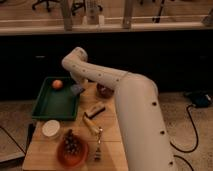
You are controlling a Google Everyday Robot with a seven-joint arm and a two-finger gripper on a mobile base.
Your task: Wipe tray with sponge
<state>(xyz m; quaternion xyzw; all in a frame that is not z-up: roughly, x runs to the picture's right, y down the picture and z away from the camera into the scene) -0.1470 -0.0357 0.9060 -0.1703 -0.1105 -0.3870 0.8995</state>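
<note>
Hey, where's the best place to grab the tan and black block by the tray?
Probably the block's middle, from above, across its narrow sides: it lies flat and slantwise. The pincer, shut, is at the sponge by the tray's rim.

On the table (42,156): a white cup (50,128), an orange bowl (81,156) of grapes (71,143), a banana (90,124), a tan-black block (95,109), a utensil (98,148), a dark round thing (104,91).
</note>
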